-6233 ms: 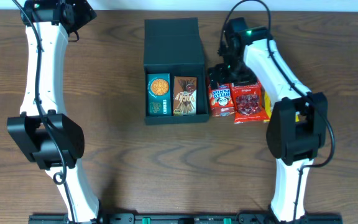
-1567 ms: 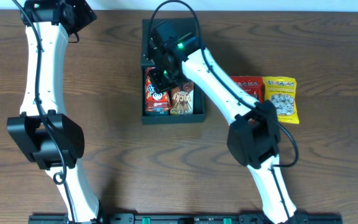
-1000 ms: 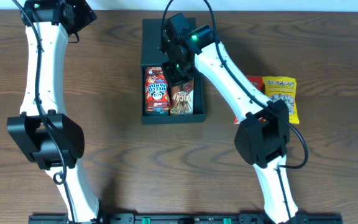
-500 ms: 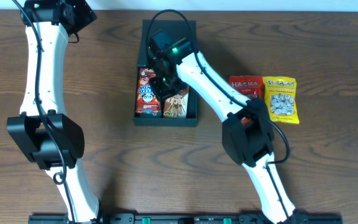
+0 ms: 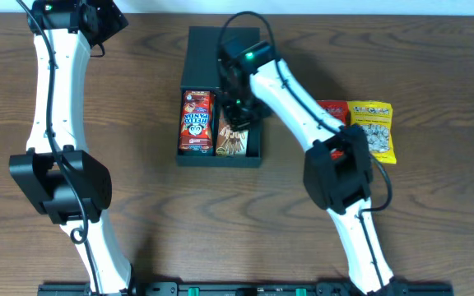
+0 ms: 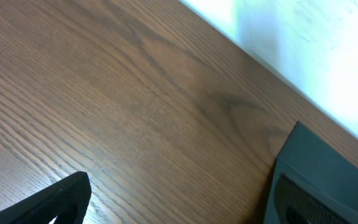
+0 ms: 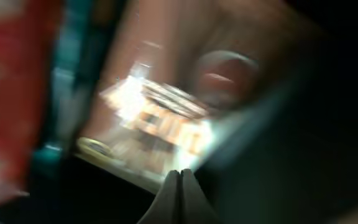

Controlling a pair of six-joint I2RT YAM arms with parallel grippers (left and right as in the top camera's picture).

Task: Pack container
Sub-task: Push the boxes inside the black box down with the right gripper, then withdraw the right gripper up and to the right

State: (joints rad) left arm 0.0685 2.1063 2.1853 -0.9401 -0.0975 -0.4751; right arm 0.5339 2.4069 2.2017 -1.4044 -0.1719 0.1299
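The container [image 5: 205, 54] is a black box lying open on the table, its flap lid spread flat toward the far edge. Inside lie a red snack packet [image 5: 196, 122] on the left and a brown one [image 5: 232, 136] on the right. My right gripper [image 5: 239, 109] hovers over the brown packet near the box's right wall. In the blurred right wrist view its fingertips [image 7: 180, 175] are pressed together with nothing between them, above the brown packet [image 7: 166, 115]. My left gripper [image 6: 185, 208] stays open over bare wood at the far left corner, holding nothing.
A red candy bag [image 5: 333, 109], partly under my right arm, and a yellow snack bag [image 5: 373, 129] lie right of the box. The table's far edge and a white wall [image 6: 303, 37] show in the left wrist view.
The box has slid left and turned slightly over the last second. My right gripper swung left inside it, then back right over the brown packet. The left arm has not moved.
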